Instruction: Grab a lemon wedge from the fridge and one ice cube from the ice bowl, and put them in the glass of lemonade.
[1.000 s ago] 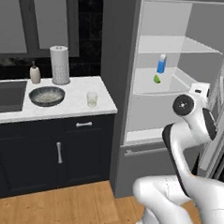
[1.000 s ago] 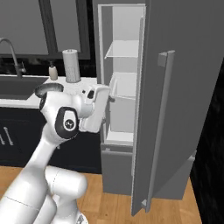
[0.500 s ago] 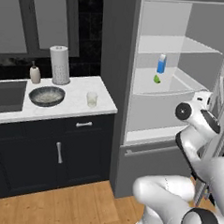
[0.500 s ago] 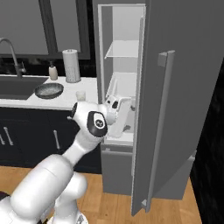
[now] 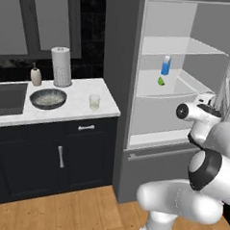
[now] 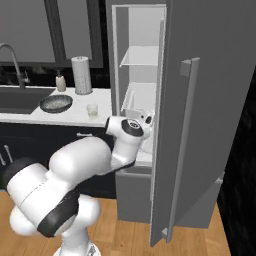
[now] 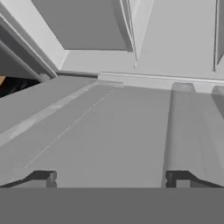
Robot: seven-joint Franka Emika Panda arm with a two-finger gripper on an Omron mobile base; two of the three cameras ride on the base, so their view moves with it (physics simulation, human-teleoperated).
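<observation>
Gripper spread wide, empty, facing grey fridge interior. Tiny yellow-green lemon wedge on middle shelf, beside blue bottle. Clear lemonade glass right of dark ice bowl.

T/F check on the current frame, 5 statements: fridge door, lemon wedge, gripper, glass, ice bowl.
1. The fridge door is open. True.
2. The lemon wedge lies on the counter by the sink. False: it sits on a fridge shelf beside the blue bottle.
3. The gripper is shut on the wedge. False: its jaws are open with nothing between them.
4. The glass of lemonade stands on the counter, right of the ice bowl. True.
5. The glass stands inside the ice bowl. False: they stand apart.
</observation>
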